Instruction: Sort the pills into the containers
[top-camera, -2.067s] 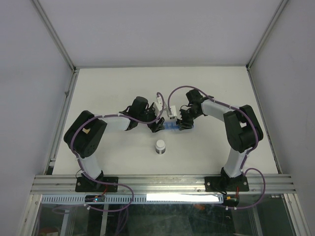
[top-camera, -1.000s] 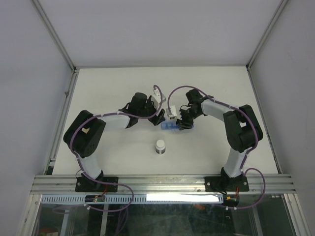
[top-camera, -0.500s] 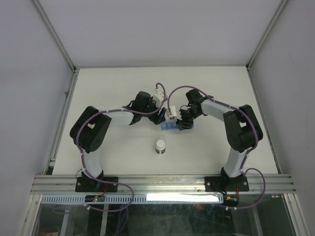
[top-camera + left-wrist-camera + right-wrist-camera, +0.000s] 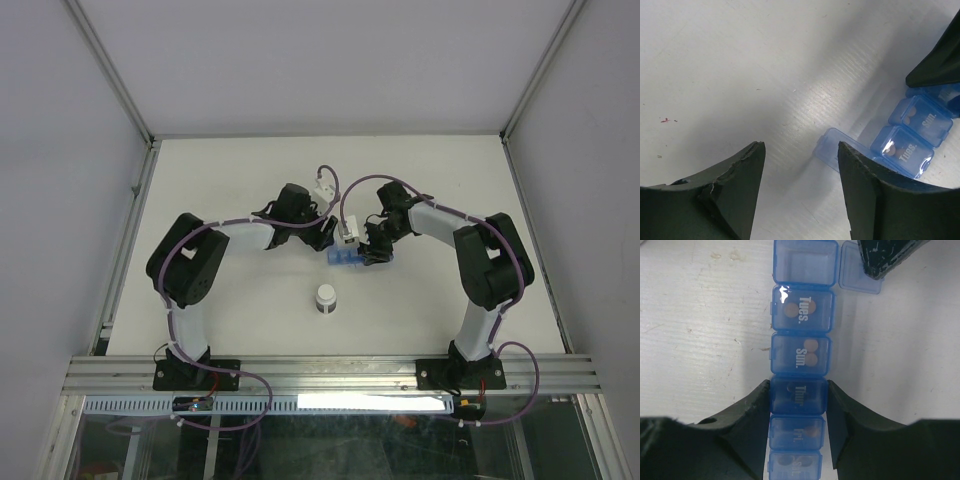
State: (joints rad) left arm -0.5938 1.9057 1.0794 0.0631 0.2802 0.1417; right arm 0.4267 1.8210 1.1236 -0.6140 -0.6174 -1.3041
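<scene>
The containers, a blue pill-organiser strip (image 4: 800,355), lie on the white table (image 4: 240,180) at its middle (image 4: 345,259). My right gripper (image 4: 798,395) is shut on the strip, its fingers pressed to both sides of the "Thur" compartment. Orange-brown pills (image 4: 810,352) show through the shut lids of "Sun" and "Tues". The end compartment (image 4: 805,262) stands open, its lid (image 4: 857,275) flipped sideways. My left gripper (image 4: 800,150) is open with the end of that lid between its fingers, by the right one. One left fingertip (image 4: 885,255) shows beside the lid.
A small clear vial with a white cap (image 4: 325,297) stands upright on the table nearer the arm bases. Metal frame rails (image 4: 130,230) and white walls bound the table on three sides.
My left gripper has drawn back a little from the strip's end towards the far side, its elbow swinging right and its jaws narrowing slightly. The right gripper and the strip have stayed put.
</scene>
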